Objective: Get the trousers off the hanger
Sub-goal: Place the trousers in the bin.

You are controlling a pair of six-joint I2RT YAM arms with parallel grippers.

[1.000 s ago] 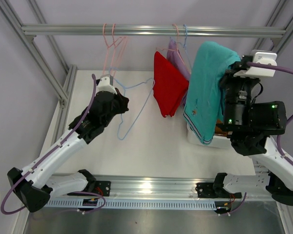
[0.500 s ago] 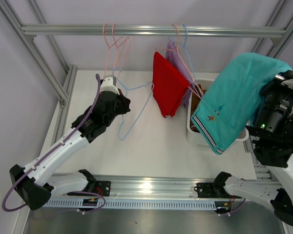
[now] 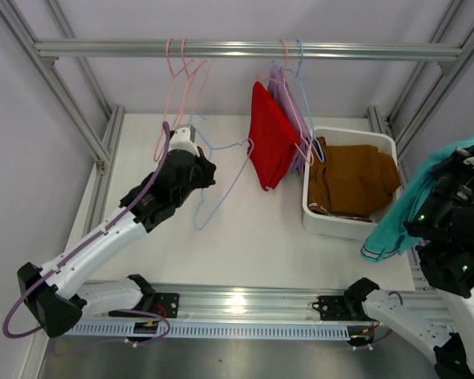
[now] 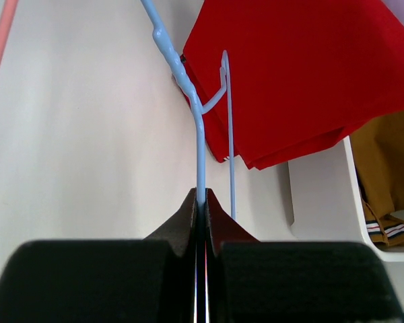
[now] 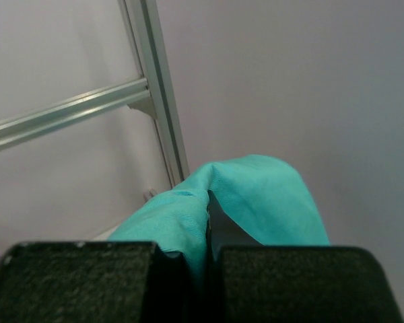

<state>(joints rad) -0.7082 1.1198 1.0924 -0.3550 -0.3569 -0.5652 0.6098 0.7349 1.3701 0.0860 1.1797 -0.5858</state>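
The right gripper (image 5: 207, 225), clamped on the teal trousers (image 3: 391, 229), is now beyond the right edge of the table (image 3: 245, 237). The white bin (image 3: 344, 227) and the brown trousers (image 3: 351, 181) inside it are uncovered.

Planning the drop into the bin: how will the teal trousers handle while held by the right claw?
Probably floppy: the teal trousers drape limply from the right claw. Likely light, since a pinch on one fold holds them all. They may swing and catch the rim of the white bin, as the hem hangs near it.
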